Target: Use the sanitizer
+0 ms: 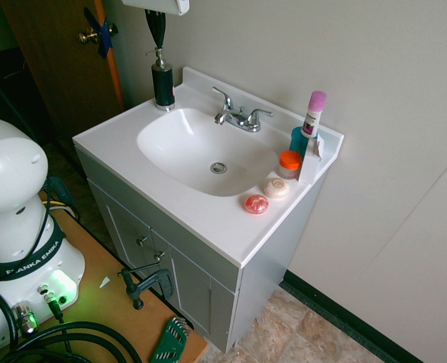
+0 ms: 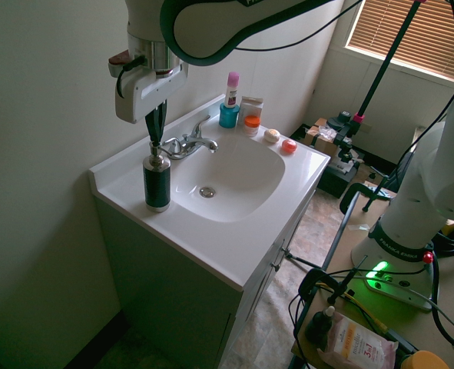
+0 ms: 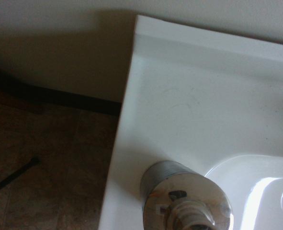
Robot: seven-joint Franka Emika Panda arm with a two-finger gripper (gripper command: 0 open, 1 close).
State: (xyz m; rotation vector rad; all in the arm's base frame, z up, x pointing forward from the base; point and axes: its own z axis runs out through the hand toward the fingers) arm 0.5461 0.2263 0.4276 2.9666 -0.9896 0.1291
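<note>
The sanitizer (image 1: pixel 162 85) is a dark cylindrical pump bottle with a silver pump head, standing upright on the white vanity top at its back corner beside the basin. In the second exterior view the sanitizer (image 2: pixel 157 182) stands at the near left corner. My gripper (image 2: pixel 156 137) hangs straight above it, fingers shut together, tips right at the pump head. From the other side the gripper (image 1: pixel 157 44) points down onto the pump. The wrist view looks down on the silver top of the sanitizer (image 3: pixel 186 196).
A chrome faucet (image 1: pixel 238 116) sits behind the basin (image 1: pixel 208 151). At the far corner stand a white tube with pink cap (image 1: pixel 312 113), an orange-lidded jar (image 1: pixel 289 162) and two round soaps (image 1: pixel 256 203). A wooden door (image 1: pixel 57 60) is beside the vanity.
</note>
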